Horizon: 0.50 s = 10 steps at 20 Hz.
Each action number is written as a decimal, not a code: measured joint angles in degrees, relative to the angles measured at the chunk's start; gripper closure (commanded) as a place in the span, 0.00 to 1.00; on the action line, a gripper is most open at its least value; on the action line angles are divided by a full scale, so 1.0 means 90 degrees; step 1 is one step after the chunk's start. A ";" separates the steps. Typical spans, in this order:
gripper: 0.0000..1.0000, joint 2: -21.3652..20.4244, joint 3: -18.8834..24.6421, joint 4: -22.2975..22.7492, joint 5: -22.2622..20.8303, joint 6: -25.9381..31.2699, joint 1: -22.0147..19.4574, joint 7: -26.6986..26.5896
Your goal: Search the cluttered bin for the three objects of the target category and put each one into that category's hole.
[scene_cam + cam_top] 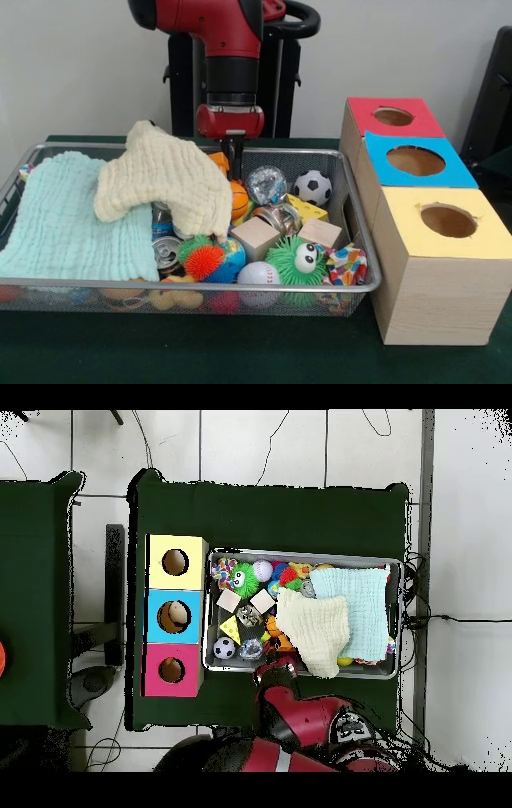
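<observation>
We see the wire-mesh bin filling the lower left and centre of the front view, on a dark green table. Its left half is covered by a pale mint cloth, and a cream cloth lies heaped over the centre, partly on top of the mint one.

The right half of the bin holds the loose clutter. Near the back sit a small soccer ball, a crinkled clear wrapper ball, an orange basketball half under the cream cloth, and a yellow block. Further forward lie two plain wooden blocks, a drinks can, a spiky orange ball, a white baseball, a green fuzzy ball with googly eyes and a bright patterned bag.

We cannot pick out any orange-and-tan plush animal among what shows; a scrap of orange just beside the gripper is too hidden to name.

At the right of the front view, three wooden boxes stand in a row beside the bin: yellow-topped nearest the camera, blue-topped in the middle, red-topped at the back. The red box's round hole looks dark inside. From overhead, something tan shows in the blue box's hole.

The gripper hangs at the bin's back edge, centre frame, behind the cream cloth; we cannot tell how it is set.
</observation>
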 measured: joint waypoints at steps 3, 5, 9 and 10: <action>1.00 -0.0337 0.0244 0.0103 -0.0003 0.0466 -0.0202 0.0000; 1.00 -0.0517 0.0371 0.0148 -0.0004 0.0746 -0.0304 0.0000; 1.00 -0.1018 0.0687 0.0229 0.0000 0.1526 -0.0529 0.0000; 1.00 -0.1116 0.0754 0.0246 0.0005 0.1663 -0.0572 0.0000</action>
